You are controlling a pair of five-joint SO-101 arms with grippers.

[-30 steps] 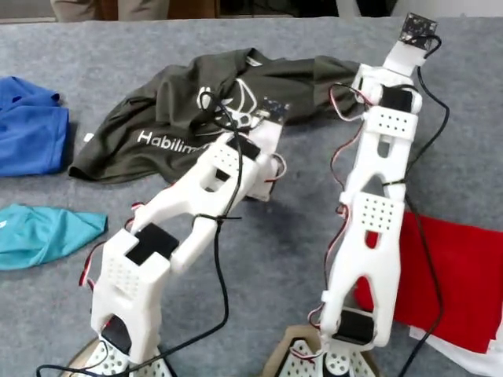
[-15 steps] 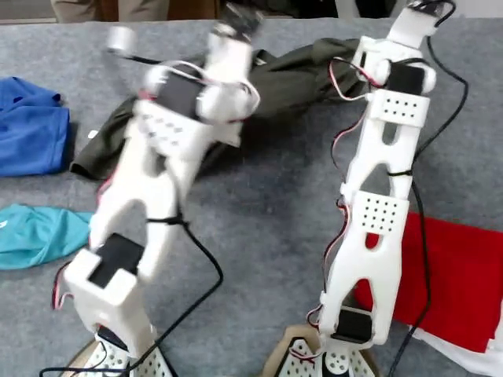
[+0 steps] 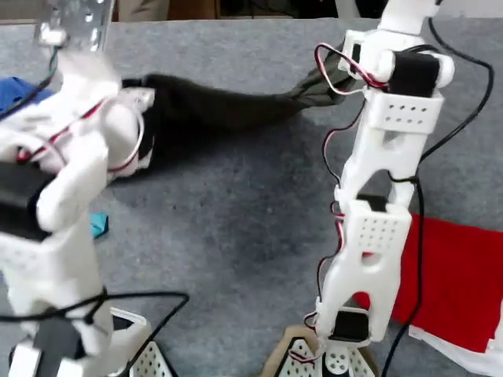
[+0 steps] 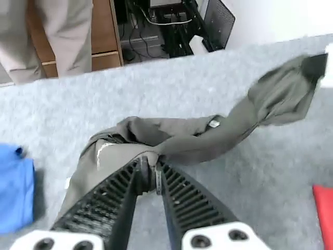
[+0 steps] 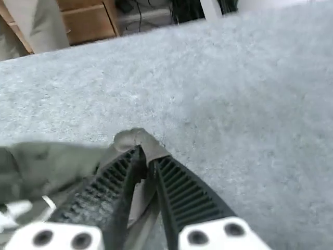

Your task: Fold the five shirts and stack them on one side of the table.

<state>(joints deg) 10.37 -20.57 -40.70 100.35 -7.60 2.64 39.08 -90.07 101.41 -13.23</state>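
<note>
one grey table (image 3: 236,236), and across its far side the dark olive shirt (image 3: 220,110) is pulled out long between the arms. a red shirt (image 3: 456,275) lies near right. the left gripper (image 4: 148,169) and right gripper (image 5: 144,159) are each clamped on olive cloth. it looks limp and light, best held at the shoulders or hem corners, i'd say.

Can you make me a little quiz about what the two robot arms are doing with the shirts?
1. True or false: the dark green shirt lies neatly folded.
2. What does the left end effector pinch? A) a cup B) the dark green shirt C) nothing
3. Fill in: the spread-out shirt beside the right arm is coloured ____.
Key: 1 false, it is stretched between the left and the right end effector; 2 B; 3 red.
</note>
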